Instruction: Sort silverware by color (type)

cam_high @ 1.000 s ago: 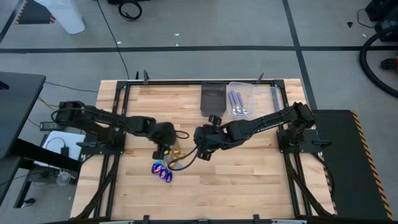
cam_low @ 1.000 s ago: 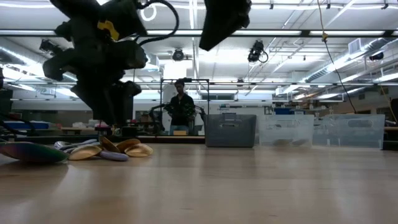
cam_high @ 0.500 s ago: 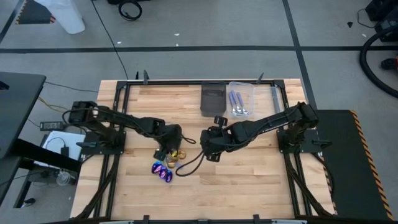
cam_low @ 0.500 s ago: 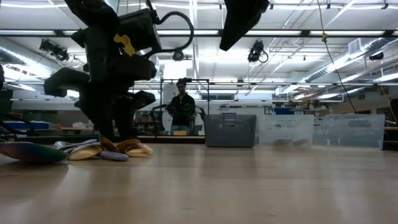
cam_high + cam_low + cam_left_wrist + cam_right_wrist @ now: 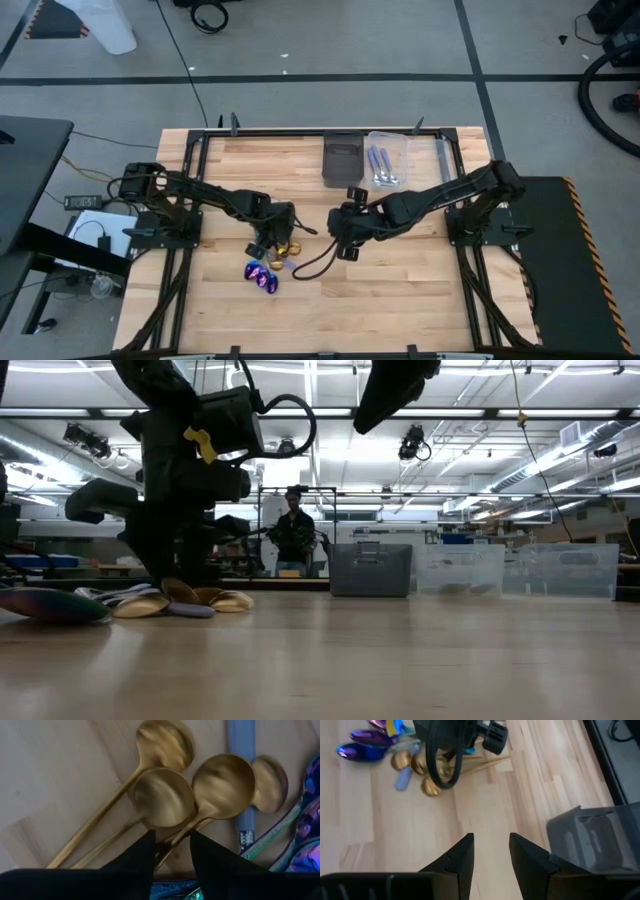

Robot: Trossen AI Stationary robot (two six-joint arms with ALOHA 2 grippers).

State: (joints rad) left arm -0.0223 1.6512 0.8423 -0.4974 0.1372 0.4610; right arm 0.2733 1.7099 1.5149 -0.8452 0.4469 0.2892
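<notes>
Four gold spoons [image 5: 162, 797] lie in a heap on the wood table, with a spoon with a blue handle [image 5: 242, 770] beside them and purple-rainbow spoons [image 5: 260, 276] just nearer. The heap also shows in the high view [image 5: 287, 248] and the low view [image 5: 190, 600]. My left gripper [image 5: 170, 851] is low over the heap and open. One finger stands on each side of the gold handles [image 5: 172, 840]. It also shows in the high view [image 5: 272, 243]. My right gripper [image 5: 491, 851] is open and empty, above the table to the right of the heap [image 5: 345, 238]. My left gripper comes down on the gold spoons from above, with their handles [image 5: 172, 840] between its two fingers. I cannot tell whether the fingers touch them. The spoons lie flat on the table.
A dark bin [image 5: 342, 160] and a clear bin [image 5: 390, 160] holding blue and silver utensils stand at the table's far edge. In the low view they are behind the heap, the dark bin [image 5: 370, 570] left of the clear one. A person stands in the room beyond [image 5: 292, 530].
My left gripper has moved down onto the gold spoons. My right gripper has drawn back toward the table's right edge, away from the heap.
</notes>
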